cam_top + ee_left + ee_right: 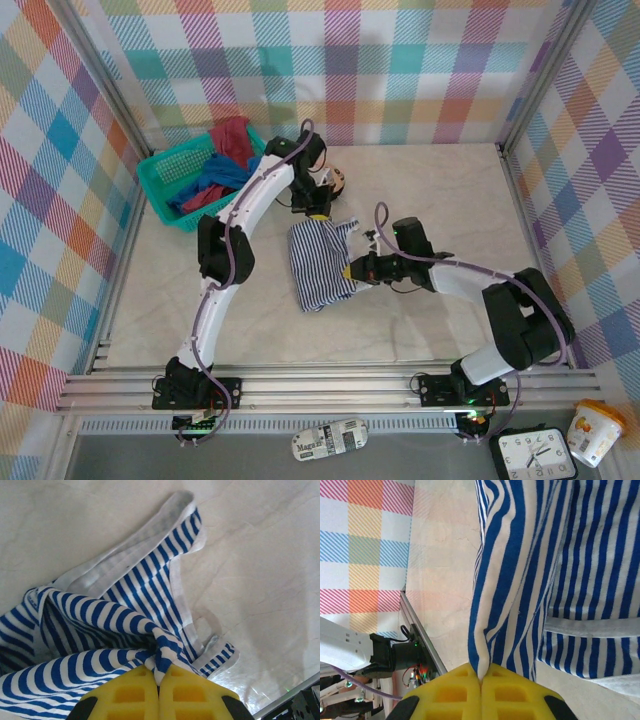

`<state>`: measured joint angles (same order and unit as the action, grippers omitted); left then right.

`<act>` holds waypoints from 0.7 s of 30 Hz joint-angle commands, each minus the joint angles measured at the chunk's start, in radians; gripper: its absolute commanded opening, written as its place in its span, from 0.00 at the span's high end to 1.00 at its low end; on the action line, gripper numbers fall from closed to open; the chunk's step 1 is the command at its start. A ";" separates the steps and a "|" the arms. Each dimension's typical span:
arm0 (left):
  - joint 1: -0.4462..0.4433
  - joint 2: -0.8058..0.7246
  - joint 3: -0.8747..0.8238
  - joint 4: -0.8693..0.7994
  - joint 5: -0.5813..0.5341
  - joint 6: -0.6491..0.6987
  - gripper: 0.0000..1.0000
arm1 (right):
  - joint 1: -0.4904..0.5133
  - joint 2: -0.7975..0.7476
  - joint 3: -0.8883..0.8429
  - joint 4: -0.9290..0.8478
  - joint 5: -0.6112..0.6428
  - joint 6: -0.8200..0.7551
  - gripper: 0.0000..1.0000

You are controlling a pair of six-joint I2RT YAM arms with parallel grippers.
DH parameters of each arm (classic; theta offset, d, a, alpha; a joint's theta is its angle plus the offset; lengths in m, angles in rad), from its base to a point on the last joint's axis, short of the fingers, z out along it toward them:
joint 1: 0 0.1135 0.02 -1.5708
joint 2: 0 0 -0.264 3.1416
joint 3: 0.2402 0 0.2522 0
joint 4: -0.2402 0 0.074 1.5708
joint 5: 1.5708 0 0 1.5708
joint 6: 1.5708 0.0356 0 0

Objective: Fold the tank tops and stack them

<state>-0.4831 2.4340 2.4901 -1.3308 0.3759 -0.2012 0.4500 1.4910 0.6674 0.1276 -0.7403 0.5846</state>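
1. striped tank top [318,262]: is held above the worktop [450,190] by both tools, to the right of the teal basket [160,185] and apart from it. part of the cloth is doubled over, so a fold appears begun but not finished.
2. left tool [158,672]: jaws fully closed, pinching a gathered ridge of striped cloth beside a white-bound strap. this is the garment's far edge, right of the basket. the pinch likely secures 1 strap end so that the fabric can be drawn over.
3. right tool [480,672]: jaws fully closed on a thin pleat of the same garment, at the edge farthest from the basket. a grip on a second edge probably lets the 2 arms tension and lift the cloth together.
4. blue tank top [215,178] and red tank top [232,138]: heaped inside the basket, the red one at its far rim. both are judged unfolded.
5. doll [340,180]: to the right of the basket, just beyond the striped garment and close to the left arm.
6. progress, as a judgement: 1 of 3 garments is in hand and no stack has been formed.
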 commanded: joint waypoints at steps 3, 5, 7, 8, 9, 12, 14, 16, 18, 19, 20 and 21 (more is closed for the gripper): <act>-0.014 0.031 0.045 0.101 0.080 -0.032 0.99 | -0.041 -0.043 -0.054 0.019 0.061 -0.021 1.00; -0.020 0.048 0.045 0.133 0.096 -0.037 0.99 | -0.057 -0.053 -0.061 -0.006 0.096 -0.036 1.00; -0.023 0.066 0.046 0.157 0.098 -0.039 0.98 | -0.074 -0.054 -0.070 -0.017 0.116 -0.044 1.00; -0.023 0.079 0.046 0.169 0.101 -0.044 0.98 | -0.084 -0.050 -0.073 -0.019 0.128 -0.046 1.00; -0.024 0.092 0.046 0.183 0.110 -0.046 0.98 | -0.093 -0.042 -0.077 -0.019 0.133 -0.051 1.00; -0.031 0.122 0.046 0.243 0.140 -0.054 0.97 | -0.119 -0.024 -0.074 -0.022 0.140 -0.065 1.00; -0.033 0.138 0.046 0.287 0.158 -0.067 0.96 | -0.125 -0.015 -0.067 -0.034 0.162 -0.076 1.00; -0.034 0.153 0.045 0.330 0.170 -0.079 0.95 | -0.136 -0.004 -0.063 -0.046 0.183 -0.086 1.00; -0.037 0.161 0.046 0.359 0.169 -0.087 0.91 | -0.151 0.004 -0.061 -0.053 0.203 -0.093 0.99; -0.038 0.163 0.045 0.370 0.169 -0.090 0.89 | -0.160 0.006 -0.060 -0.059 0.221 -0.097 1.00; -0.039 0.165 0.046 0.380 0.169 -0.093 0.89 | -0.168 0.006 -0.060 -0.057 0.233 -0.099 1.00; -0.042 0.166 0.045 0.390 0.169 -0.092 0.88 | -0.174 0.009 -0.056 -0.062 0.243 -0.100 1.00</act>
<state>-0.5137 2.5977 2.5103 -1.0222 0.5205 -0.2764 0.2977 1.4883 0.6003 0.0910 -0.5415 0.5217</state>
